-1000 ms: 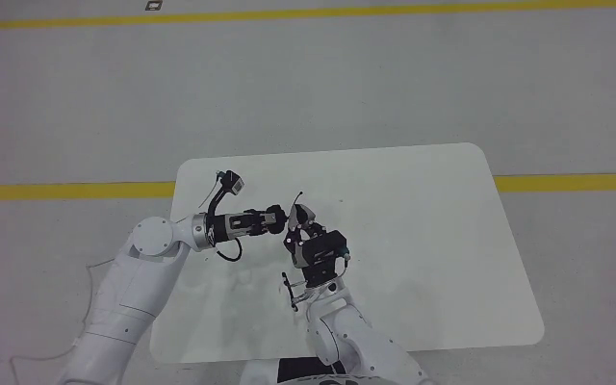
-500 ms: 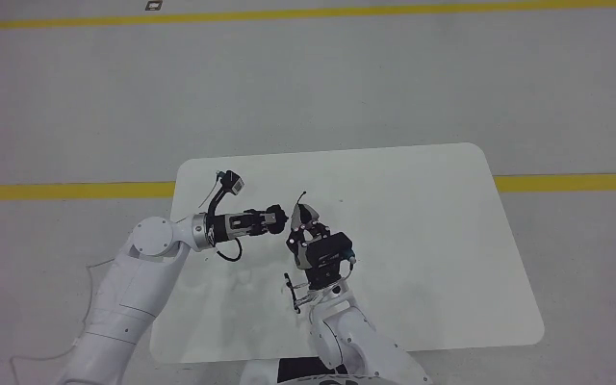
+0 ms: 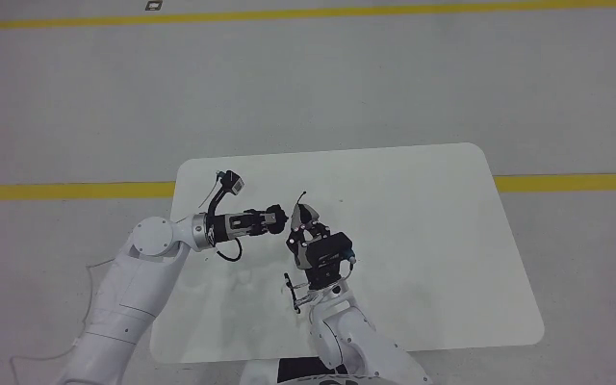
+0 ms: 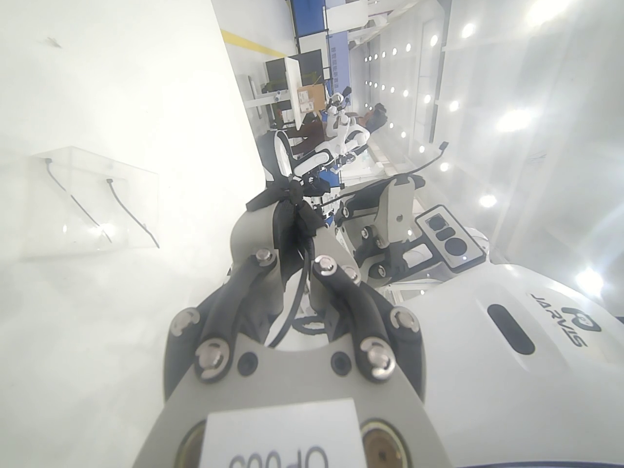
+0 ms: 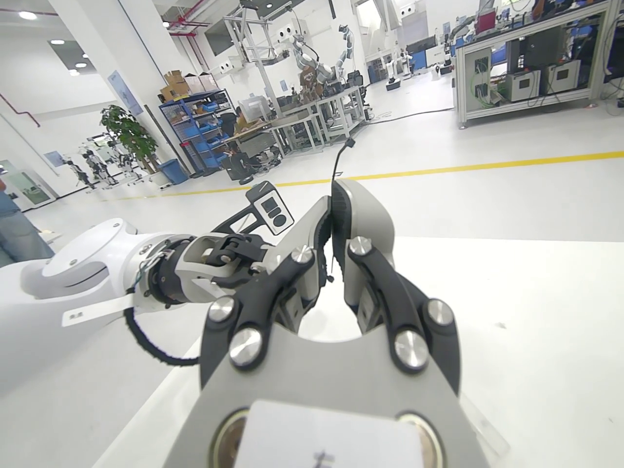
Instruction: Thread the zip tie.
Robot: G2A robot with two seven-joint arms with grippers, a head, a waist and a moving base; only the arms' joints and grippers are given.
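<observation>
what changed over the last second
The right arm's wrist twisted and shifted slightly rightward in the top view, then stopped. The right gripper stayed shut on the zip tie. The left gripper kept its grip and its place over the table.

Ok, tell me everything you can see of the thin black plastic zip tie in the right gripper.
The thin black plastic zip tie is a slim strap with a small square head at its far end. It is held in the air over the white table, slightly bowed. The right gripper is shut on it partway along: the head end sticks out past the fingertips, and a short stretch shows between the fingers below. Whether the black strand pinched in the left gripper is its tail, I cannot tell.
</observation>
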